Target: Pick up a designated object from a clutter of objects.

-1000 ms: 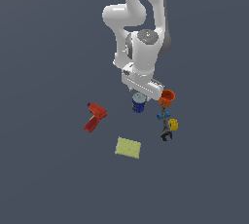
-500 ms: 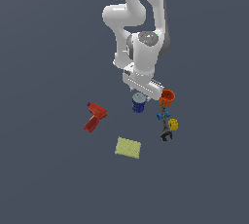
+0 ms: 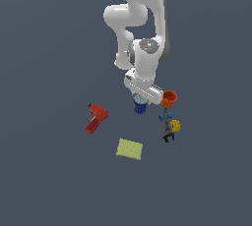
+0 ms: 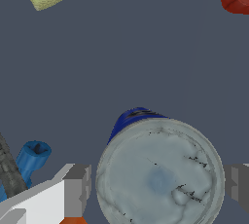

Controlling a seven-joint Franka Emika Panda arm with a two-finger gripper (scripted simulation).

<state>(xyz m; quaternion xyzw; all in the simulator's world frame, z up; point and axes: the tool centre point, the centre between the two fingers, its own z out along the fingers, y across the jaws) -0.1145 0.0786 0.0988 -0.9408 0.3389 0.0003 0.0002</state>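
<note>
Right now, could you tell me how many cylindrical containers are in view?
2: the blue can under the gripper, and the orange cup beside it, toward the exterior view's right.

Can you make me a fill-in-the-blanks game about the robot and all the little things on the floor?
1. The gripper has one finger on each side of the ______ can.
2. The power drill is coloured ______.
3. In the exterior view, the cup on the can's right is ______.
4. The flat square thing nearest the bottom of the exterior view is a yellow-green ______.

Missing words: blue; red; orange; sponge
</note>
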